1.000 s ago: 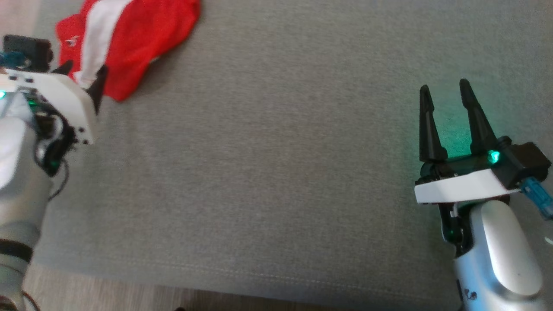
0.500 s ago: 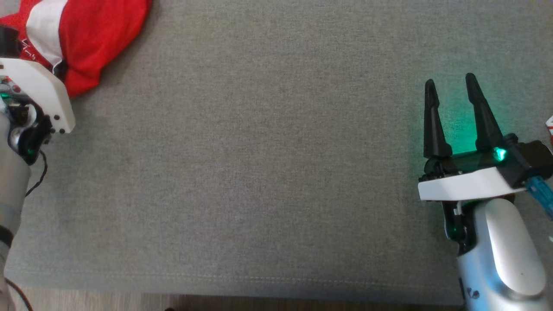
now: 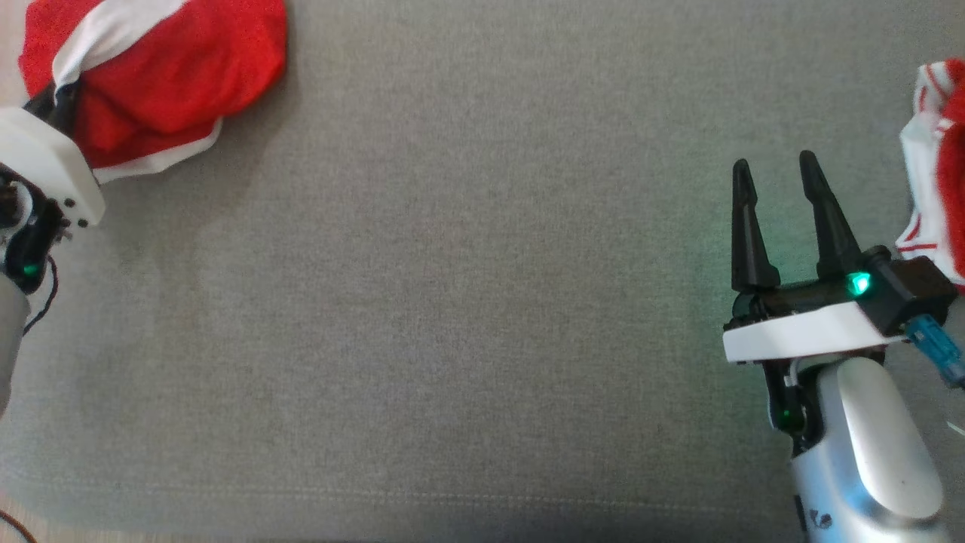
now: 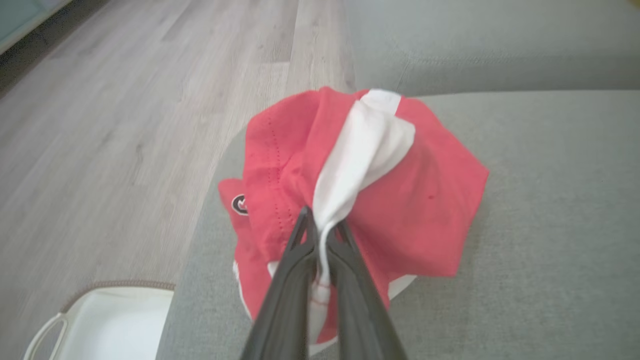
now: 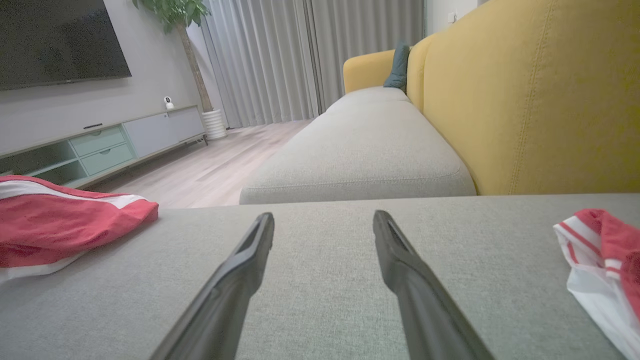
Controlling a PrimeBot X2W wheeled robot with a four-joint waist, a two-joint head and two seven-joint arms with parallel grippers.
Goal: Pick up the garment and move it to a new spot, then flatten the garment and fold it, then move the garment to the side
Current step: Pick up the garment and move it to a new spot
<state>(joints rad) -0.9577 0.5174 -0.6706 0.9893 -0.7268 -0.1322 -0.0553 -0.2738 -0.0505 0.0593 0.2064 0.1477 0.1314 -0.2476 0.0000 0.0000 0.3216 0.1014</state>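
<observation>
The garment (image 3: 173, 68) is a bunched red piece with a white stripe, lying at the far left of the grey cushion (image 3: 467, 302). My left gripper (image 3: 62, 102) is shut on its white stripe. In the left wrist view the two fingers of the left gripper (image 4: 320, 222) pinch the white fold, and the garment (image 4: 425, 200) hangs bunched around them near the cushion's edge. My right gripper (image 3: 775, 160) stands open over bare cushion at the right, holding nothing. In the right wrist view the right gripper (image 5: 322, 216) stands open and the garment (image 5: 60, 225) lies at the far left.
Another red and white piece of clothing (image 3: 938, 151) lies at the cushion's right edge, just right of my right gripper. A yellow sofa back (image 5: 550, 100) rises behind it. A white container (image 4: 100, 320) stands on the wooden floor (image 4: 125, 100) beside the cushion.
My left gripper has shut on the garment's white stripe, which it stood open around before. The garment is more gathered and its white hem shows. The head camera has shifted. The right gripper stays open.
</observation>
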